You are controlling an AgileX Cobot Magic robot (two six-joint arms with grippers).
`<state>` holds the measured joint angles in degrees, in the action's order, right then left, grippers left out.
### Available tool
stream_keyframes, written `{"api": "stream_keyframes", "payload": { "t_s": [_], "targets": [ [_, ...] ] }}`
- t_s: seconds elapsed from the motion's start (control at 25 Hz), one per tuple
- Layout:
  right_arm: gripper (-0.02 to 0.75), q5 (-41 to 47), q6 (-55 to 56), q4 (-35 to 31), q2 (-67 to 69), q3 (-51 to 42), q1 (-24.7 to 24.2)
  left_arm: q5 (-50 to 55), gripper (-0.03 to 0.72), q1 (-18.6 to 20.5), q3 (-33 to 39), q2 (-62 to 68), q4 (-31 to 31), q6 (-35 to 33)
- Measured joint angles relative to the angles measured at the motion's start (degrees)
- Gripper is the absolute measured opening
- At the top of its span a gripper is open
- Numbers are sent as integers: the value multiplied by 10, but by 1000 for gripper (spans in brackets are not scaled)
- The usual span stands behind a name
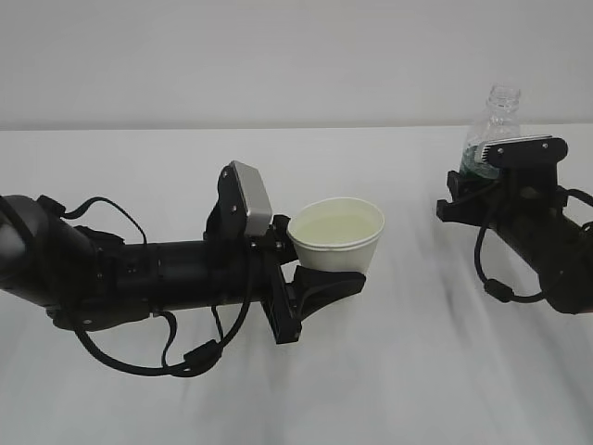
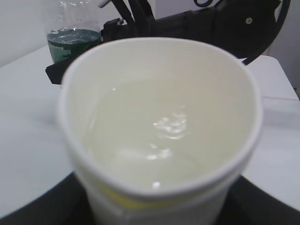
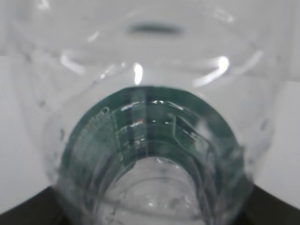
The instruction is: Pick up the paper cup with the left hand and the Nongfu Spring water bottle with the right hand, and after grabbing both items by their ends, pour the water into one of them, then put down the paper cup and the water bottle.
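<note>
**Cup full in the left tool, bottle upright in the right**

Look first at your left tool (image 1: 320,278). Its black fingers are pinching the paper cup (image 1: 335,238) low on its wall, with the cup upright and its rolled rim level. From the left wrist view the cup (image 2: 159,136) fills nearly everything right in front of the tool, and the water (image 2: 154,140) lies inside it, pale and still, with small glints on its surface. The cup bottom is hidden by the fingers, but the cup is held well clear of the white tabletop (image 1: 408,371).

Past the cup's rim, on the far side from the left tool, you can see the green label of the Nongfu Spring water bottle (image 2: 72,40) and the dark bulk of the other arm beside it.

Your right tool (image 1: 482,171) is closed around the bottle (image 1: 491,134) at label height, well apart from the cup. The bottle stands roughly upright, its open neck rising clear above the tool. In the right wrist view the bottle (image 3: 150,140) sits directly against the tool, clear ribbed plastic with the green band wrapping it; whether any liquid is inside it cannot be made out.
</note>
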<state>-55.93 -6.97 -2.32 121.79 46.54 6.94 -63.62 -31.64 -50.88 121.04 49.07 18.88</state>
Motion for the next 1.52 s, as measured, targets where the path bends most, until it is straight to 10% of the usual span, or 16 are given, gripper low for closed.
{"api": "stream_keyframes", "payload": {
  "t_s": [1.52],
  "targets": [
    [527,-42,-4,41,98,68,-9,0,418,0,0,0,-11,0]
  ]
}}
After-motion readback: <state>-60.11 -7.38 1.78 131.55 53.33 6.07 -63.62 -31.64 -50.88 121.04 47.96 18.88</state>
